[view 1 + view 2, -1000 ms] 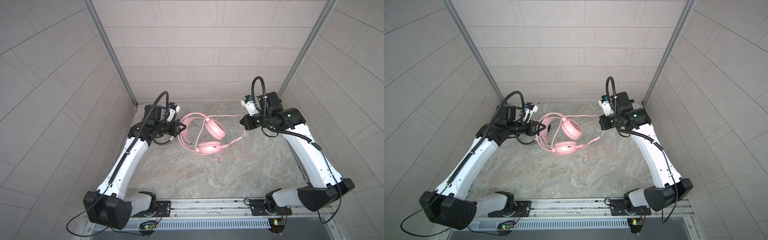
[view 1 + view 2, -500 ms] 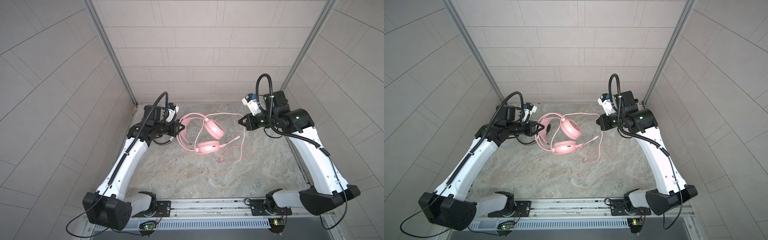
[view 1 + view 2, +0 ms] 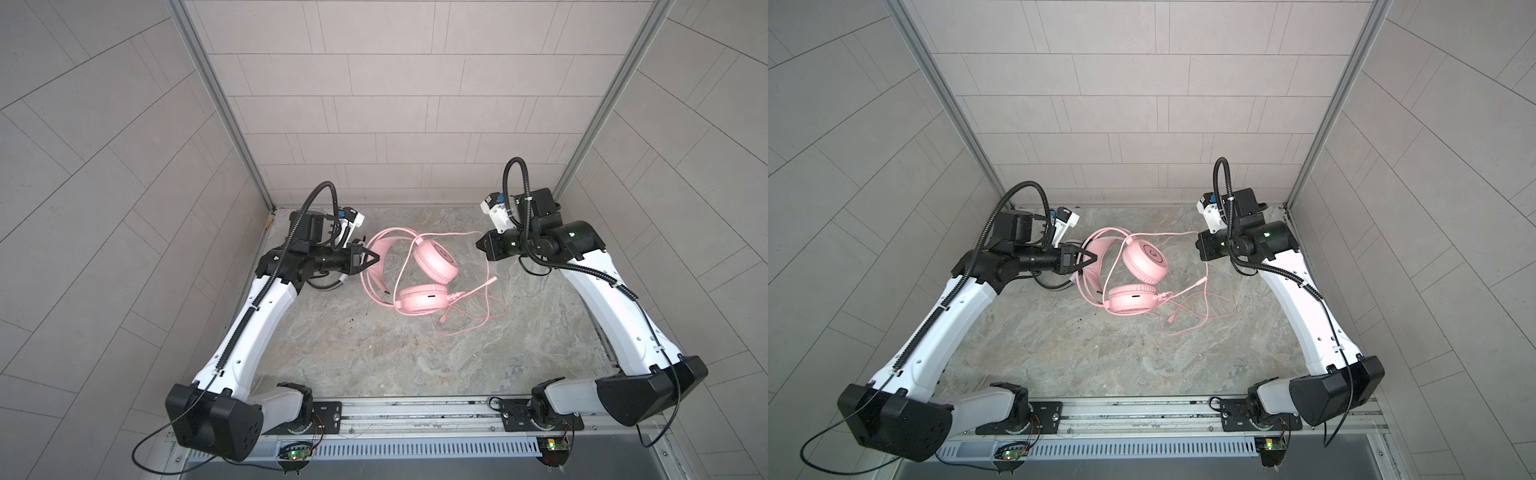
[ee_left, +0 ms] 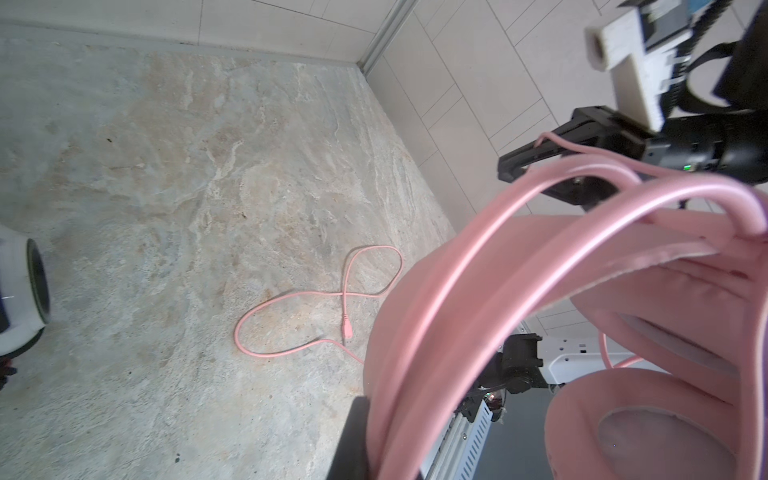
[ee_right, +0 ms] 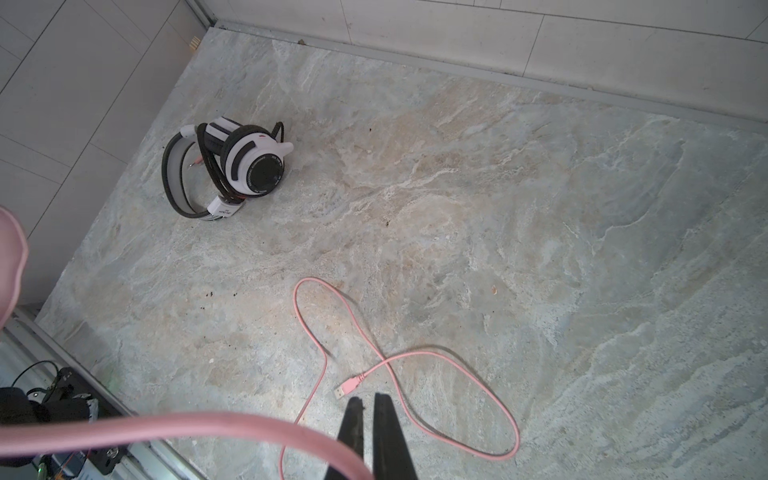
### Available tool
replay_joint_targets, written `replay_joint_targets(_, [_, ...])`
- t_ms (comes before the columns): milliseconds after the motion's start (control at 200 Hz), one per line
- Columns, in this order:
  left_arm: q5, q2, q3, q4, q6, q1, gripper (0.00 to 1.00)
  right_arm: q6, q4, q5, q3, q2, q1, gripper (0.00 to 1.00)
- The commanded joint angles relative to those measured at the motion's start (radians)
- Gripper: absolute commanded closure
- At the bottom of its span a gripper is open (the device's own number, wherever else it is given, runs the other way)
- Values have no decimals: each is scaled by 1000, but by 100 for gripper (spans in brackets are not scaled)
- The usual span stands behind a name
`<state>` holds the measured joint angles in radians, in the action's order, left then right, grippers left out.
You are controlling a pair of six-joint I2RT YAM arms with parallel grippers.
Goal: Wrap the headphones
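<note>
The pink headset (image 3: 424, 274) hangs at the far middle, its headband pinched in the closed left gripper (image 3: 372, 258), while the right gripper (image 3: 482, 244), jaws together, holds the pink cable (image 3: 451, 236) taut, and the white-and-black headset (image 5: 232, 166) lies far left.

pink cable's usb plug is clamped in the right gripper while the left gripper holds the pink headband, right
Not the plug. The right wrist view shows the usb plug lying loose on the floor, beyond the fingertips of the right gripper, which is shut on the pink cable further along. The left gripper does hold the pink headband.
</note>
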<state>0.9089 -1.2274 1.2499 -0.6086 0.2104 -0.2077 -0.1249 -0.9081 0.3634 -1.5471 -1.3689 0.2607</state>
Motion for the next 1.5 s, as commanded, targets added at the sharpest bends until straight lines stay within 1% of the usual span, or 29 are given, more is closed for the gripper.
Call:
replay_joint_targets(0, [121, 52, -4, 104, 93, 2, 100, -19, 136, 0, 63, -9, -12, 100])
replay_joint_targets(85, [130, 56, -15, 138, 125, 2, 100, -39, 214, -5, 122, -10, -17, 100])
replay_joint_targets(245, [155, 60, -64, 285, 234, 2, 100, -84, 334, 13, 222, -19, -29, 100])
replay_joint_targets(475, [156, 56, -57, 327, 270, 1, 100, -128, 433, 63, 326, -25, -29, 100])
replay_joint_targets(545, [152, 59, -57, 341, 283, 2, 100, -141, 456, 92, 350, -27, -29, 100])
replay_joint_targets(636, [148, 63, -67, 382, 313, 2, 100, -178, 509, 160, 388, -25, -27, 100])
replay_joint_targets(756, [134, 67, -97, 477, 391, 2, 100, -228, 607, 228, 454, -1, -13, 100])
replay_joint_targets(906, [85, 74, -121, 588, 484, 2, 100, -329, 803, 332, 557, 24, 11, 100])
replay_joint_targets(961, [76, 74, -127, 633, 510, 1, 100, -382, 885, 383, 584, 13, 15, 100])
replay_joint_targets(981, [74, 73, -126, 647, 540, 1, 100, -403, 913, 398, 590, 8, 16, 100])
replay_joint_targets(1056, [58, 72, -129, 688, 575, 1, 100, -472, 1017, 436, 614, -9, 25, 100])
replay_joint_targets(1261, [27, 49, -135, 726, 611, -16, 100, -559, 1171, 443, 623, -46, 89, 100])
replay_joint_targets(1491, [-1, 30, -149, 738, 613, -67, 100, -743, 1433, 448, 609, -148, 169, 100])
